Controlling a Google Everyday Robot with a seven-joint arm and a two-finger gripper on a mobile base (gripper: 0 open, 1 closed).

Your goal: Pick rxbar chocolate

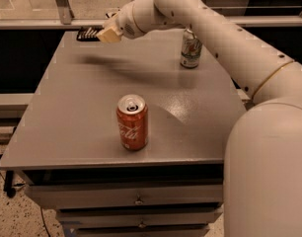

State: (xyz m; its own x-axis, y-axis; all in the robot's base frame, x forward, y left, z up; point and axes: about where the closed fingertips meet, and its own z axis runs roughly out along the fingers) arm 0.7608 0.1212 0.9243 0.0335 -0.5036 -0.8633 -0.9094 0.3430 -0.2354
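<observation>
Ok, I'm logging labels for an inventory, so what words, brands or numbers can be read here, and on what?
Red cola can: white script runs up its side, too blurred to read.
White-green can: label markings too small to read.
Flat black-wrapped rxbar chocolate: pale lettering, unreadable; the gripper is holding it, raised over the far edge of the grey table.

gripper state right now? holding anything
Gripper: closed on the rxbar chocolate, raised over the far left corner of the table.
</observation>
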